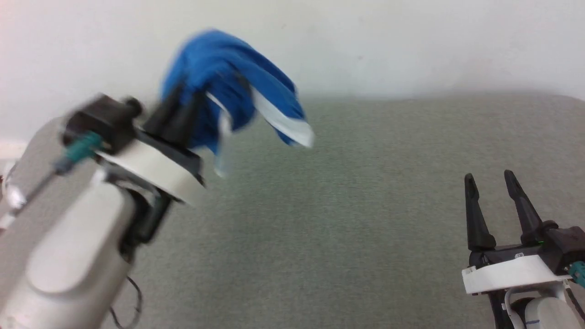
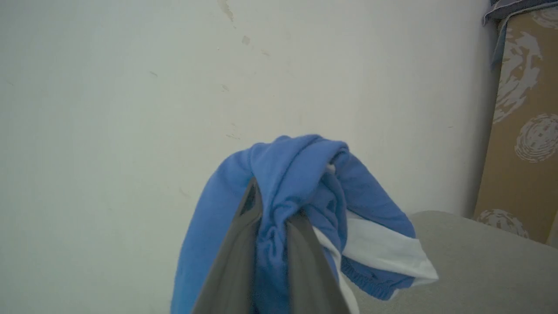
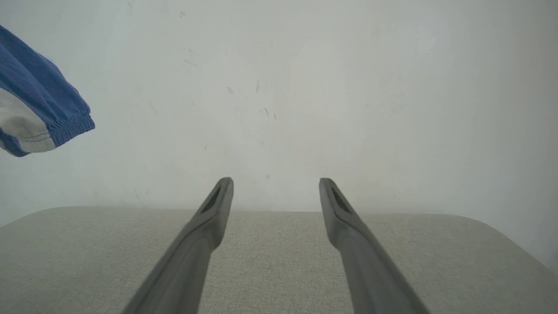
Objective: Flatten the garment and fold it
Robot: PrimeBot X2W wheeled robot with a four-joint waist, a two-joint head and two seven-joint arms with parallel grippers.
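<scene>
Left wrist view shows the left fingers point(image 2: 235, 261) pinched nearly together on a bunched fold of the garment point(image 2: 296, 170), with blue cloth squeezed in the narrow gap between the 2 of them. The rest of the shorts drapes over the fingertips and falls down both sides. One part hangs down the left of that view, and a leg with a broad white stripe and gathered hem trails out to the right and downward.

In the head view the left fingers point(image 1: 176, 116) are raised at the upper left, pointing up and away toward the white wall point(image 1: 411, 41). The garment point(image 1: 219, 68) is blurred there. Its long axis runs from the fingertips toward the robot's right and down, ending in the white-striped hem.

The right wrist view shows that hem end point(image 3: 39, 109) hanging in front of the wall, above the grey fabric-covered bench point(image 3: 279, 270) and not touching it.

The right fingers point(image 1: 475, 214) sit low at the right over the bench point(image 1: 343, 228), spread wide apart and gripping nothing, well apart from the garment.
</scene>
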